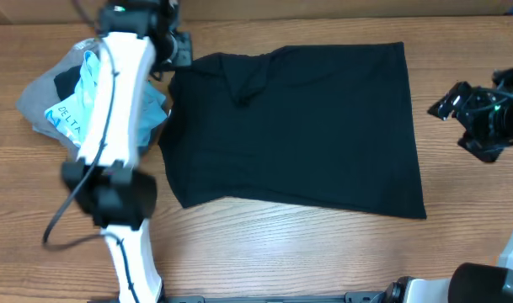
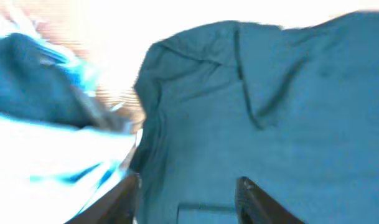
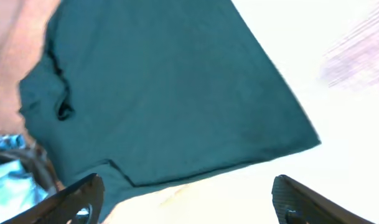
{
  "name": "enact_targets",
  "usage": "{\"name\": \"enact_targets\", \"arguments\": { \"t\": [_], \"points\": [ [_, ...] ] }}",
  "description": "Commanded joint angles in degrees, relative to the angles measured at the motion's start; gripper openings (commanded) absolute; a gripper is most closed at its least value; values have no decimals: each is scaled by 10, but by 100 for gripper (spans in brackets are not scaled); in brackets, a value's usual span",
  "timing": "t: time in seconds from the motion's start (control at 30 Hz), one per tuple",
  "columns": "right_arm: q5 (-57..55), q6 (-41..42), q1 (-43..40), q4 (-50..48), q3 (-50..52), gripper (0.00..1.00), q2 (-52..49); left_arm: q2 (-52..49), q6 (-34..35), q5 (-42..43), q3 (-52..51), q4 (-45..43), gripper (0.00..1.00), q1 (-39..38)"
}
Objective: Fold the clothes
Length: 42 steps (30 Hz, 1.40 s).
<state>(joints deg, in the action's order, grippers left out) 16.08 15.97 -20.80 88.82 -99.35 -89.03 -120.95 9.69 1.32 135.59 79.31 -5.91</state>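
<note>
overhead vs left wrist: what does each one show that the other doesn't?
Overhead only: the whole black shirt spread on the wooden table, both arms, the right gripper clear of the shirt, and the DELTA lettering on the light blue shirt.
Left wrist only: the left gripper from close up, with its fingers apart over the black shirt and nothing visibly pinched, though the picture is blurred.
Both: the black shirt's rumpled end, with the light blue shirt beside it.

Shirt (image 2: 289, 112): fills most of my view, creased up top.
Left gripper (image 2: 189, 182): fingers spread over it, empty.
Light blue garment (image 2: 46, 174): bunched at left, blurred.
</note>
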Motion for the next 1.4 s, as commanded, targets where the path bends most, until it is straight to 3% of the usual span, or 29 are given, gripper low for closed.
{"name": "enact_targets", "arguments": {
  "t": [0.0,0.2,0.23,0.33,0.53,0.6,0.73,0.83,1.0,1.03,1.1,1.17,1.37],
  "points": [
    [-72,13,2,-4,37,91,14,83,-9,-13,19,40,63,3],
    [-77,23,2,-87,201,91,12,138,13,-50,19,167,68,3],
    [-77,25,2,-106,234,90,12,138,10,-49,16,175,64,3],
    [-79,61,-1,-164,332,89,11,144,7,-9,-25,175,67,3],
    [-79,119,-30,-275,470,69,-9,144,10,10,-127,175,68,3],
    [-79,129,-42,-300,504,66,-13,144,10,10,-170,175,66,3],
    [-79,146,-62,-333,542,64,-13,144,10,9,-253,157,65,3],
    [-76,164,-76,-370,569,52,-14,144,16,9,-310,118,67,3],
    [-36,170,-80,-449,619,51,-14,144,42,9,-403,55,69,3],
    [-22,163,-80,-461,624,48,-14,144,45,9,-423,40,69,3],
    [-17,150,-80,-459,620,21,-14,144,47,10,-455,14,69,3],
    [-22,130,-83,-437,602,6,-14,144,52,13,-482,-5,69,3],
    [-71,107,-114,-294,504,4,-7,144,58,14,-518,-36,74,3]
  ]
}}
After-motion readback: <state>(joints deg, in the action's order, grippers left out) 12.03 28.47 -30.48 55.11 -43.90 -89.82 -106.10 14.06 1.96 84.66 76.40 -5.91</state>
